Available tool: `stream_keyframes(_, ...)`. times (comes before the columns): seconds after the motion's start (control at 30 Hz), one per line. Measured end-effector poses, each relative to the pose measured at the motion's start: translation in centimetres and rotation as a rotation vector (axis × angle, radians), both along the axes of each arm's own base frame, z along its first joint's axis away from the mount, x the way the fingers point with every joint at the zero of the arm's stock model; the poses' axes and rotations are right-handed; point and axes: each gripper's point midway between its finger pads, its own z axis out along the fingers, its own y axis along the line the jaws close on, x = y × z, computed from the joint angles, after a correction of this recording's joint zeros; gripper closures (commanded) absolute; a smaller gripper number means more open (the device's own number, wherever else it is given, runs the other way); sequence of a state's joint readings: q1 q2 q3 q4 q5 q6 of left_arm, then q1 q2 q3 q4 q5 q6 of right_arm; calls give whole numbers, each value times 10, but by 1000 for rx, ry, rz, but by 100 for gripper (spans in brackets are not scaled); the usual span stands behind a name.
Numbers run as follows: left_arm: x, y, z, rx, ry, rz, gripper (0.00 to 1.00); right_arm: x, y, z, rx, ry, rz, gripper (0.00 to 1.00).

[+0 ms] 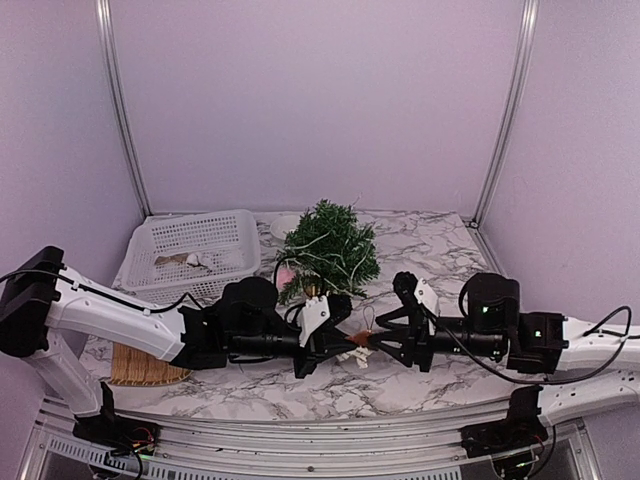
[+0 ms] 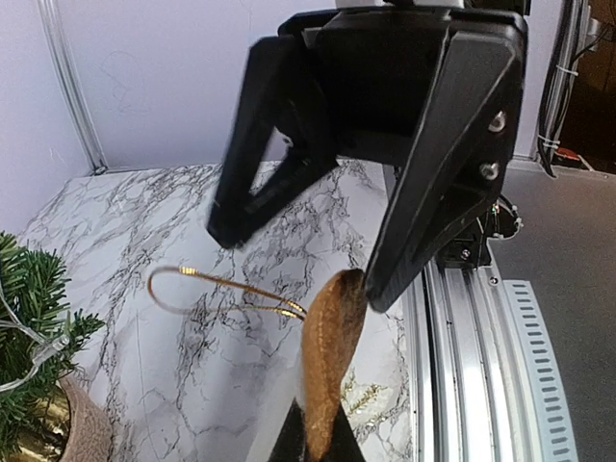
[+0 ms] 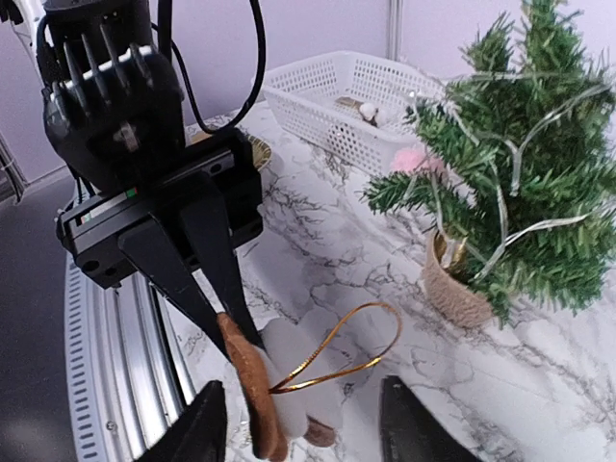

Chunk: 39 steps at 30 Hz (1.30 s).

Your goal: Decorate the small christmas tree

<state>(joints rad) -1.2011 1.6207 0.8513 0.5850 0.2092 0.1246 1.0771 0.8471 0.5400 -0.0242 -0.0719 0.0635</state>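
My left gripper point(image 1: 338, 340) is shut on a flat brown felt ornament point(image 1: 360, 338) with a white part and a gold hanging loop point(image 1: 368, 318), held above the marble table in front of the small christmas tree point(image 1: 328, 250). In the left wrist view the ornament point(image 2: 332, 356) stands up from my left gripper point(image 2: 322, 428). My right gripper point(image 1: 393, 340) faces it, open, with the ornament point(image 3: 252, 390) and loop point(image 3: 366, 337) between its spread fingers point(image 3: 204, 423). One right fingertip point(image 2: 371, 284) is at the ornament's top edge. The tree point(image 3: 520, 173) stands in a tan woven pot point(image 3: 457, 284).
A white mesh basket point(image 1: 195, 250) with a few ornaments stands at the back left. A pink ornament point(image 1: 285, 275) hangs on the tree's left side. A woven mat point(image 1: 140, 368) lies at the front left. Aluminium rails point(image 2: 462, 337) run along the table's near edge.
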Motion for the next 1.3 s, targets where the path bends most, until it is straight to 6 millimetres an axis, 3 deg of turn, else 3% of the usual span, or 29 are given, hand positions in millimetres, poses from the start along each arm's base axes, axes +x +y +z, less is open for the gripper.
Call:
stream_keyframes(0.07,0,1,-2,7,-17,-5,100,8,-8,8,26,-6,-45,28)
stream_keyframes(0.2,5,4,-6,23,-49,-3,100,35,-28,19,70,1,-171,34)
stream_keyframes(0.43,15,7,-25,76,-106,-10,100,65,-39,-8,104,134,-248,37)
stream_keyframes(0.67,13,9,-41,134,-153,-51,100,62,-24,-39,153,315,-138,50)
stream_keyframes(0.93,10,10,-47,154,-168,-75,100,49,-2,-39,207,389,17,54)
stream_keyframes(1.3,13,11,-53,174,-181,-66,100,47,5,-44,214,421,53,60)
